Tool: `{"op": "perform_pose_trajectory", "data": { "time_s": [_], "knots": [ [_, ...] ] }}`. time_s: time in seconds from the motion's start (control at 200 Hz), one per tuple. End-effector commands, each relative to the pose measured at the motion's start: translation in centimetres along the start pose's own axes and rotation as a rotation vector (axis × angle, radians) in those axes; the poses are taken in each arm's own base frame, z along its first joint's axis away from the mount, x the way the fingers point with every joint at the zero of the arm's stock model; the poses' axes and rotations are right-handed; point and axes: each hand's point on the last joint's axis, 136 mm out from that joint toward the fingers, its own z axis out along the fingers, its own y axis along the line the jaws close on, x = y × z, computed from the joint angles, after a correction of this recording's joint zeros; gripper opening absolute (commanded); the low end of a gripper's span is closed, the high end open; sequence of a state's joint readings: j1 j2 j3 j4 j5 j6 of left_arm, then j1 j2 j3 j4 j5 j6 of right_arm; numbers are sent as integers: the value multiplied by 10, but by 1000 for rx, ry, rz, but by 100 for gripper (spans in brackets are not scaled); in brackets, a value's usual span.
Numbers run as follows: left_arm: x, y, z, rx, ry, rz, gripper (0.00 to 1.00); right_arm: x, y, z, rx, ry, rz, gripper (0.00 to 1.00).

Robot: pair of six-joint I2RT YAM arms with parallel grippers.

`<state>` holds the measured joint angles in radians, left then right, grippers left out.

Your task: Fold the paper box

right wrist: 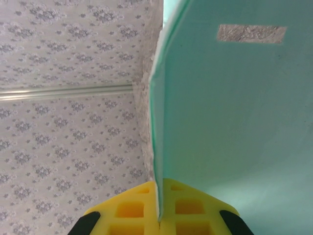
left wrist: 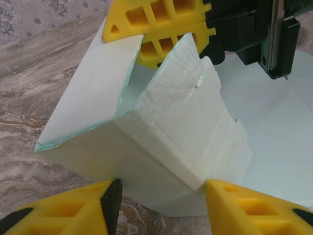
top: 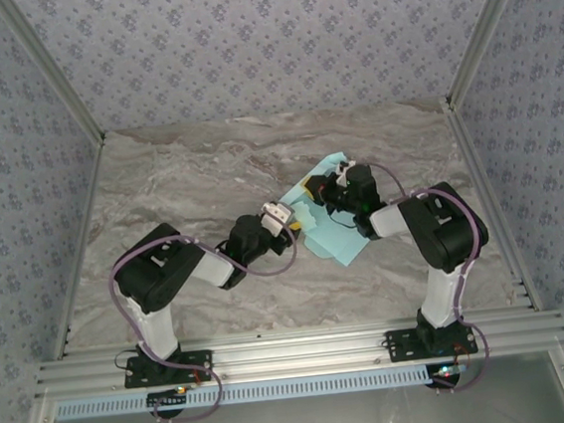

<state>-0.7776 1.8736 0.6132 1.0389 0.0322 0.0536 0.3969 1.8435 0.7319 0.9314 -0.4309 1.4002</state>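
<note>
left gripper point(left wrist: 161, 198): half-spread astride folded corner of paper box point(left wrist: 161, 132), hold impossible to tell | right gripper point(right wrist: 159, 213): pinched tight on upright box panel | over marble table point(top: 179, 181)

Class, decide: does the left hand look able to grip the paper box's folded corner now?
Probably yes: the open left hand straddles the paper box corner, nothing between; the right hand pinches another panel.

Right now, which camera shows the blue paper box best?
The left wrist view: the paper box is close up, with its raised walls and creases plain to see. The top external view has it small and partly covered. The right wrist view gives one flat panel of it, pinched by the right gripper.
</note>
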Motion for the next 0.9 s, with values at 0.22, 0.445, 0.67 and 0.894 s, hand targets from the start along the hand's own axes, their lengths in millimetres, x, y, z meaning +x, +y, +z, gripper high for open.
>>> {"op": "perform_pose_trajectory", "data": {
  "time_s": [0.22, 0.445, 0.67, 0.894],
  "knots": [
    [-29, 24, -23, -70, -106, -18, 60, 25, 28, -4, -65, 45, -42, 0],
    [-27, 47, -44, -118, -108, -5, 61, 35, 35, -4, -117, 90, -69, 0],
    [-26, 41, -38, -70, -81, 25, 61, 47, 28, 2, -122, 109, -66, 0],
    [-29, 44, -28, -112, -90, 32, 61, 59, 17, 9, -87, 113, -65, 0]
  ]
}}
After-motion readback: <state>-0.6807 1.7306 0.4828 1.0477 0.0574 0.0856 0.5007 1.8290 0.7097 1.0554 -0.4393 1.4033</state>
